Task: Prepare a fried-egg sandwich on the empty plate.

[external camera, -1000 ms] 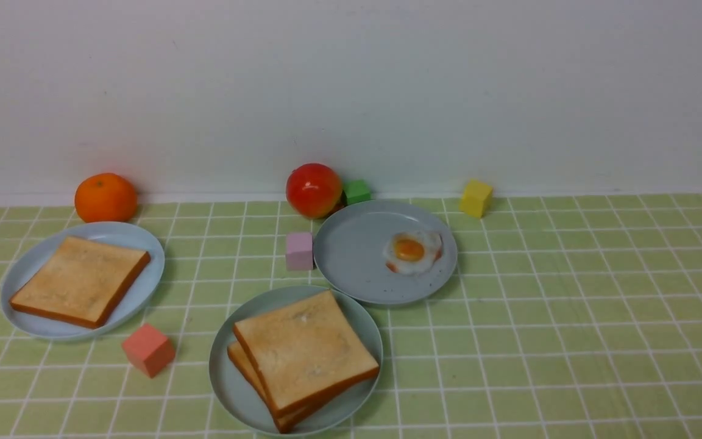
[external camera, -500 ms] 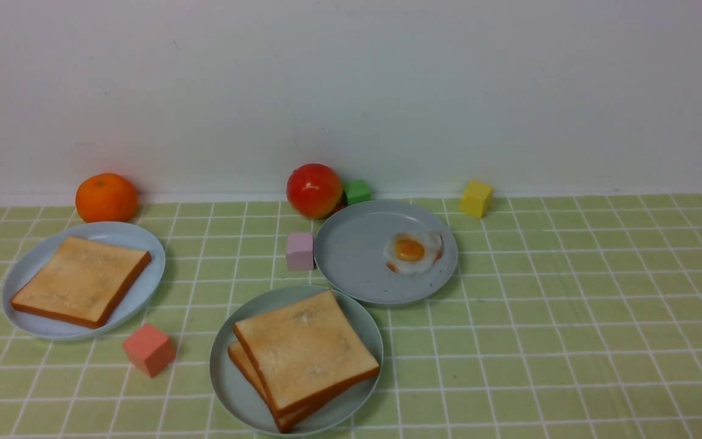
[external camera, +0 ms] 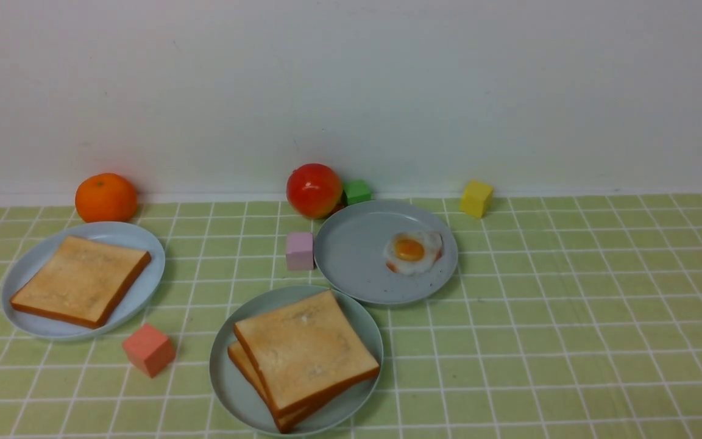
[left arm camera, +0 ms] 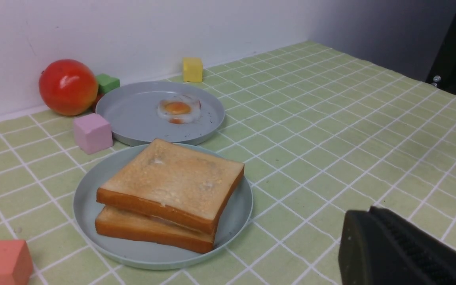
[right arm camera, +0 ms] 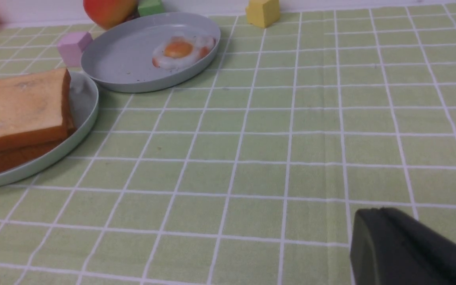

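Observation:
The pale teal-green plate (external camera: pixel 224 373) sits at the front centre and holds two stacked toast slices (external camera: pixel 303 350), the upper one skewed over the lower. The stack also shows in the left wrist view (left arm camera: pixel 172 186) and the right wrist view (right arm camera: pixel 14 107). The fried egg (external camera: pixel 412 251) lies on the right side of a grey-blue plate (external camera: pixel 351 256) behind it. A third toast slice (external camera: pixel 80 280) lies on the left grey-blue plate (external camera: pixel 116 231). Neither arm shows in the front view. My left gripper (left arm camera: pixel 370 211) and my right gripper (right arm camera: pixel 378 210) are both shut and empty, well above the cloth, short of the plates.
An orange (external camera: pixel 106 197) and a red apple (external camera: pixel 314 189) stand by the back wall. Green (external camera: pixel 357 191), yellow (external camera: pixel 476 197), pink (external camera: pixel 299 250) and salmon (external camera: pixel 148 349) cubes lie around the plates. The green checked cloth (external camera: pixel 570 317) covers the table.

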Motion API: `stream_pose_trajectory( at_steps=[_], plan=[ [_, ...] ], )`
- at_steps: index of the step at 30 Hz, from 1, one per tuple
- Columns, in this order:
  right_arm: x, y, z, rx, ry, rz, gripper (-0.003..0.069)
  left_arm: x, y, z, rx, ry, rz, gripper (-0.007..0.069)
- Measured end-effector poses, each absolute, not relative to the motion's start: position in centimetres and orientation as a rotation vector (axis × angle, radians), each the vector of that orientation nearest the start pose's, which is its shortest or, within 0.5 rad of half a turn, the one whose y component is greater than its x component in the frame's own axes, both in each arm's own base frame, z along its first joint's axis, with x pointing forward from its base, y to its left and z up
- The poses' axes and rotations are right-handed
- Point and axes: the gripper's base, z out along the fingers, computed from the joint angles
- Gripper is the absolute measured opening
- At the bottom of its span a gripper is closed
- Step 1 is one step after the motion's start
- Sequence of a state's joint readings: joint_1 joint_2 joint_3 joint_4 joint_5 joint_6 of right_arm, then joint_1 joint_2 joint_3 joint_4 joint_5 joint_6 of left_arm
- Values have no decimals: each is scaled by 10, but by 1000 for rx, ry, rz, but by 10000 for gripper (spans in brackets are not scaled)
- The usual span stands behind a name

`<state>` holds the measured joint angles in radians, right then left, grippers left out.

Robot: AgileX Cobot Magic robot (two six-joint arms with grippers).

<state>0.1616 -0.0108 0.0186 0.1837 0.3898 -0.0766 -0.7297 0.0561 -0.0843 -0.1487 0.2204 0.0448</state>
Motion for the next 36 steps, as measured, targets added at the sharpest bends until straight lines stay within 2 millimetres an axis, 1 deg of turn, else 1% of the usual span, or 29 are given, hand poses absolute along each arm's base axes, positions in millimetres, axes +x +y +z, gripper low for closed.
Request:
stream_pose_trajectory(
  at_steps=[17, 19, 21, 23, 24, 26, 29, 30, 33, 35, 36],
  plan=[
    [50, 15, 173, -110, 1878, 244, -3, 41, -40, 219, 551, 1608, -646, 6],
    [50, 15, 173, -110, 1878, 244, -3, 43, -39, 221, 524, 1572, -619, -13],
    [50, 15, 173, -110, 1878, 244, -3, 45, -37, 224, 484, 1548, -584, -13],
    [50, 15, 173, -110, 1878, 244, 0, 48, -31, 229, 391, 1512, -510, -13],
    [50, 15, 173, -110, 1878, 244, 3, 50, -25, 230, 300, 1500, -426, -13],
    [50, 15, 173, -110, 1878, 244, 4, 51, -17, 230, 164, 1512, -326, -13],
    [50, 15, 173, -110, 1878, 244, 6, 51, -9, 224, 2, 1561, -260, -13],
    [50, 15, 173, -110, 1878, 244, 6, 52, -7, 218, -56, 1587, -251, -13],
    [50, 15, 173, -111, 1878, 244, 8, 55, -4, 187, -186, 1730, -256, -13],
    [50, 15, 173, -111, 1879, 244, 8, 53, -4, 174, -224, 1836, -260, -13],
    [50, 15, 173, -111, 1879, 244, 8, 53, -4, 174, -224, 1836, -260, -13]
  ],
)
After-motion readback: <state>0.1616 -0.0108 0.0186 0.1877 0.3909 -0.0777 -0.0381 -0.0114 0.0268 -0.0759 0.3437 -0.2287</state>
